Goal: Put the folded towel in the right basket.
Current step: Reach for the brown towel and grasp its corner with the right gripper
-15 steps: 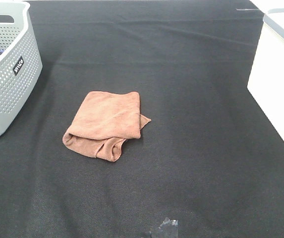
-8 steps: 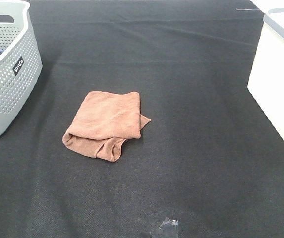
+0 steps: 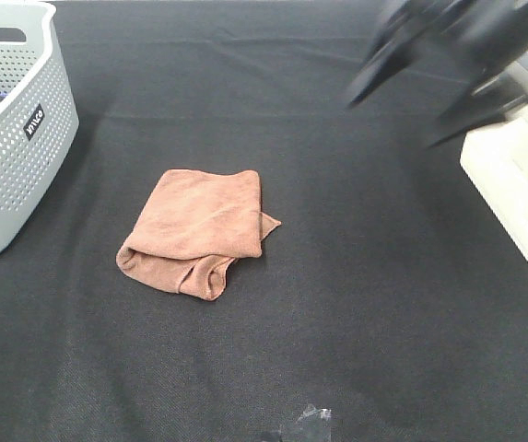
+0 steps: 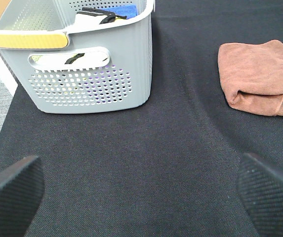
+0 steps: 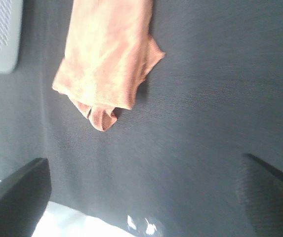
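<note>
The folded towel (image 3: 197, 232) is lying flat near the middle of the black tabletop (image 3: 356, 304), a little toward the left edge, and nothing is touching it. The right gripper (image 3: 393, 122) is hanging blurred over the far right corner, beside the white right basket (image 3: 512, 175), with its fingers (image 3: 381, 63) spread apart and holding nothing. The left gripper (image 4: 141, 192) is also standing wide open and empty, near the grey basket (image 3: 15, 147) that is sitting at the far left corner.
</note>
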Tool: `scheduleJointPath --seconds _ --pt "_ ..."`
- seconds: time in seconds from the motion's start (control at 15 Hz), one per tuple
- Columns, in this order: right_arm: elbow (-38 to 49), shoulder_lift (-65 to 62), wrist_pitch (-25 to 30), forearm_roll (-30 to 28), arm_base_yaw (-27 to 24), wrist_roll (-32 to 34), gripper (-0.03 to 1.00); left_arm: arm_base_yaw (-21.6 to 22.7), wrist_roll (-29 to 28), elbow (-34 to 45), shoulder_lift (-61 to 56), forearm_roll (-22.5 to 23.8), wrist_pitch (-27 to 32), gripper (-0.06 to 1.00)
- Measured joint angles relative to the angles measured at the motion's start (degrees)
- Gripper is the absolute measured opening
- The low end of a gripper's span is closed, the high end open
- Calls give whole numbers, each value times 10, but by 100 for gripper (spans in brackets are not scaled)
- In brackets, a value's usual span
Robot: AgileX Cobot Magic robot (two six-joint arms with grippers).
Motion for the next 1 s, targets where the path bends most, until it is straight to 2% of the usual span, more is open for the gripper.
scheduleJointPath --seconds 0.13,0.27,0.33,0.47,0.8,1.0 --pt "0 59 -38 24 23 -1 97 0 0 0 0 0 0 99" --pt "0 107 -91 45 24 -1 97 0 0 0 0 0 0 99" --pt "0 107 -91 45 24 -1 97 0 0 0 0 0 0 99" --pt "0 138 -127 62 24 -1 97 0 0 0 0 0 0 99" --pt "0 244 -138 264 24 -121 97 0 0 0 0 0 0 99" --pt "-1 287 -139 284 43 -136 97 0 0 0 0 0 0 99"
